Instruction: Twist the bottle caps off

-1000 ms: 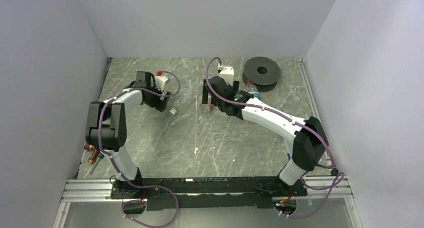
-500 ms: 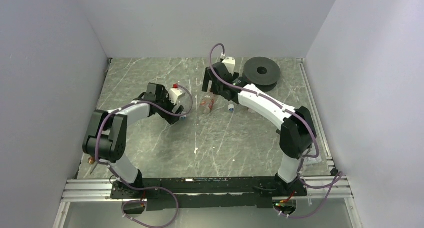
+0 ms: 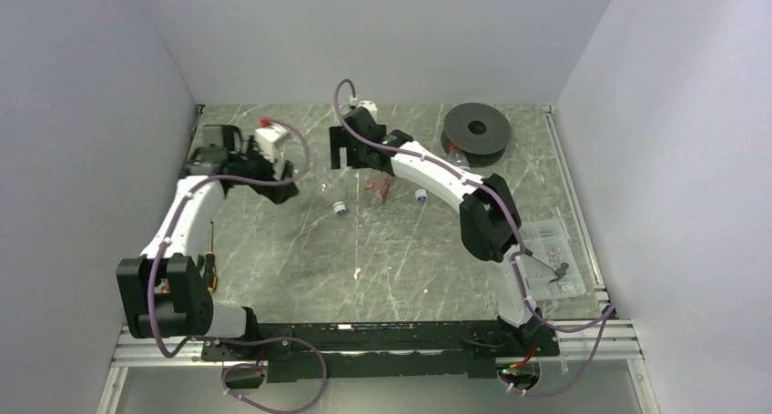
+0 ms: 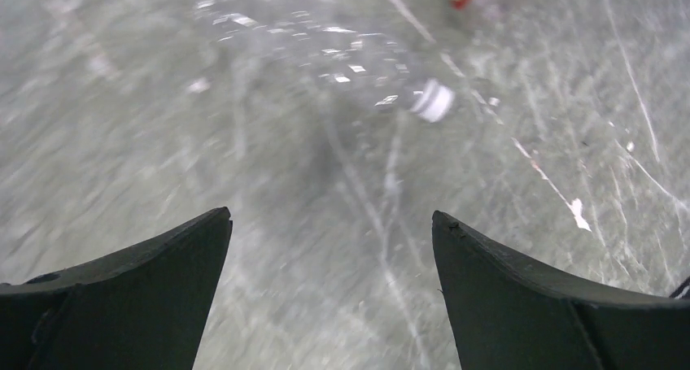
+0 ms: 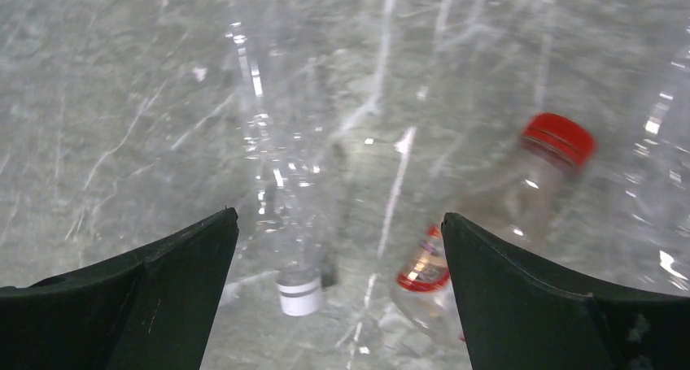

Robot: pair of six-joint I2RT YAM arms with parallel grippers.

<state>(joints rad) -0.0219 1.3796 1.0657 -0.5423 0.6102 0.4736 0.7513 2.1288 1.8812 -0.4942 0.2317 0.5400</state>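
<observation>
Near the table's middle a clear bottle lies with its white cap toward the front. Beside it lies a red-labelled bottle, and right of that a second white cap. My left gripper hovers left of the clear bottle, open and empty; its wrist view shows that bottle and cap ahead of the gripper. My right gripper hangs open behind the bottles; its view looks down on the clear bottle, white cap, and a red cap on the labelled bottle.
A big black spool stands at the back right with another clear bottle by it. A clear plastic box with a hammer lies at the right edge. A thin orange-handled tool lies by the left arm. Grey walls enclose three sides.
The left gripper rose away from the white-capped bottle. The right gripper swung left from beside the spool to the back middle, behind the bottles. Both stayed open.
</observation>
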